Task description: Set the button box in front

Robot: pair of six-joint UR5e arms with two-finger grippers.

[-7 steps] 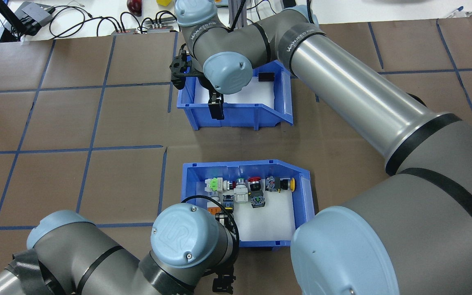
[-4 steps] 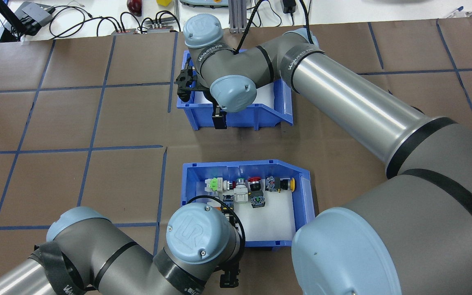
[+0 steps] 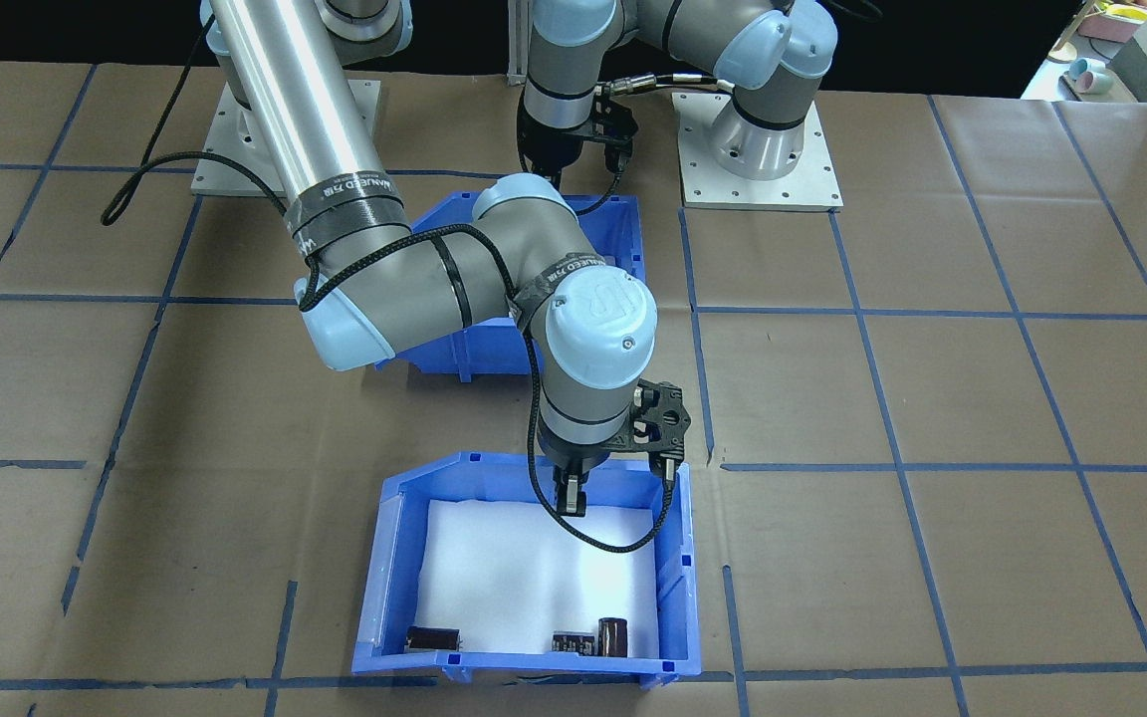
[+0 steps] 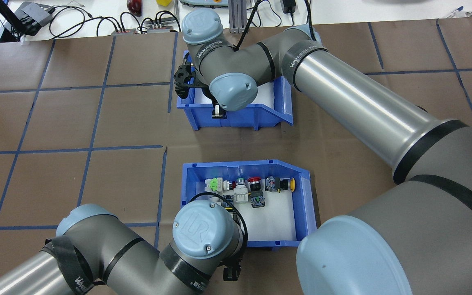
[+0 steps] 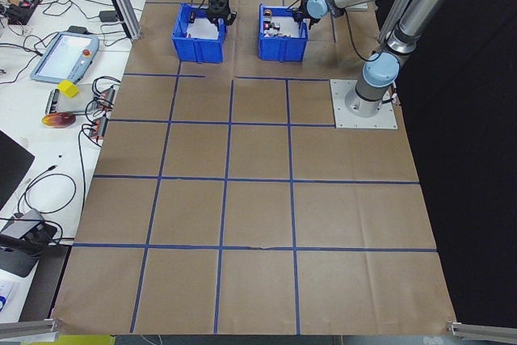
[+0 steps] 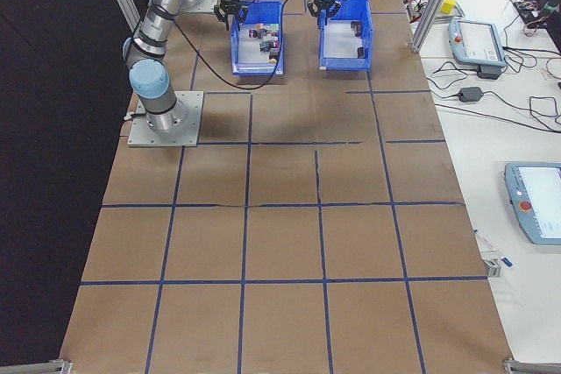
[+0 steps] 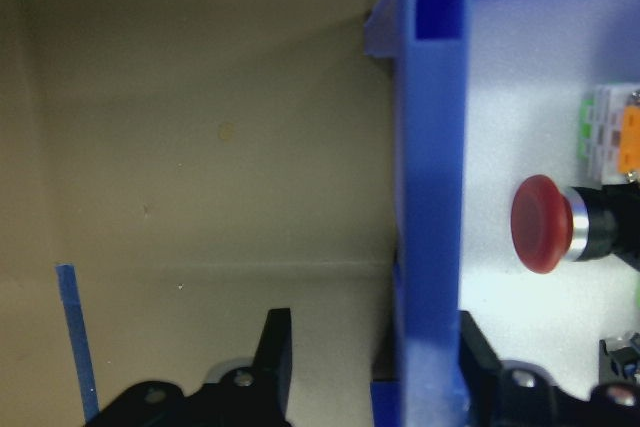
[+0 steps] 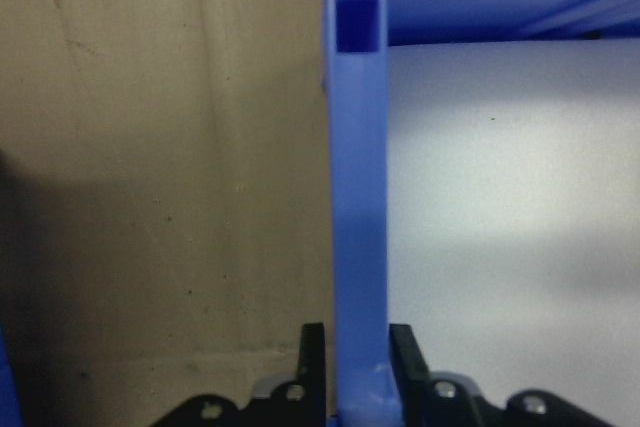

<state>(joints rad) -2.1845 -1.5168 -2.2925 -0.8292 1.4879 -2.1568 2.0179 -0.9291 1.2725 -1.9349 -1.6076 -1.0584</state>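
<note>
1. Straddles one wall of the button box (image 7: pixel 430 197) with the left claw (image 7: pixel 375 332) released. Keeps one finger close to the inner face and the other well off the outer face, so grips nothing yet.
2. Pinches a wall of the capacitor bin (image 8: pixel 357 147) with the right claw (image 8: pixel 357 332) clenched, both fingers tight against the plastic.
3. Shows the button box at lower centre of the overhead view and the capacitor bin at upper centre, well apart on the counter (image 4: pixel 117 123).
4. Risks a slip: probably gets only a narrow bite on a thin, smooth rim, held from one side.
5. Risks a tilt for the same reason. Could send the loose switches, the red mushroom button (image 7: pixel 540 237) among them, sliding across the foam liner (image 4: pixel 273 217) or over the low cut-away side.
6. Risks a knock between bins or arms if both move through the gap at once.
7. Looks rigid and glossy in the blue plastic walls, soft and matte in the white foam, flat and papery on the brown counter. Holds a few dark cylindrical capacitors (image 3: pixel 613 637) in the other bin.
</note>
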